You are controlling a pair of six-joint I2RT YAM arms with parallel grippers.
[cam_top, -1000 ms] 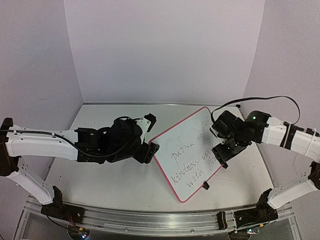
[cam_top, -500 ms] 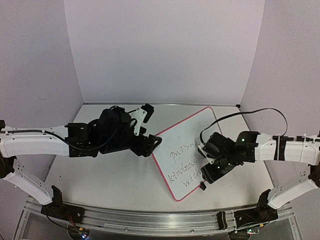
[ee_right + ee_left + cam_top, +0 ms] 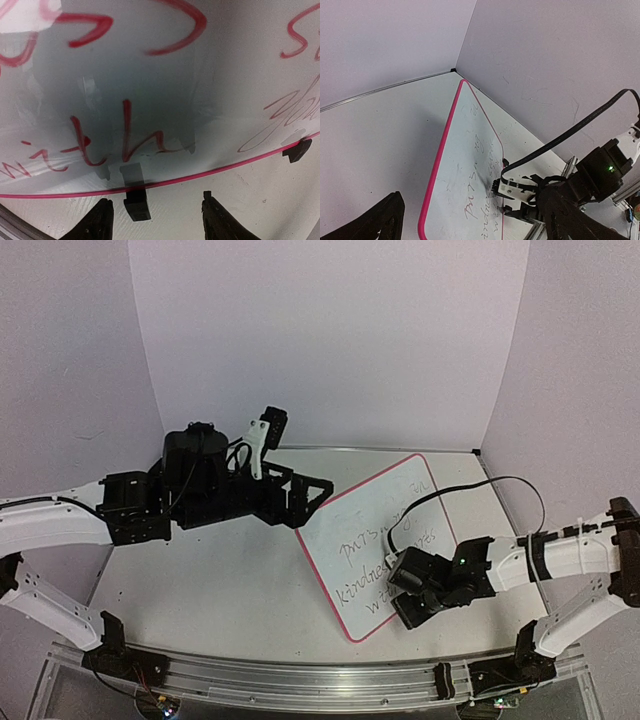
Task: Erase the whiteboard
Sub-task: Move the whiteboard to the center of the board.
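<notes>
The left arm is raised, and the left gripper (image 3: 310, 502) stands wide apart and empty beside the far-left edge of the whiteboard (image 3: 365, 525). The board lies askew on the table (image 3: 220, 590), right of centre. The right arm stretches low, and the right gripper (image 3: 405, 612) is parted over the board's near corner, hiding some of the handwriting.

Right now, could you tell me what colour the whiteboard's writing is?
The writing is red, clearest in the right wrist view.
</notes>
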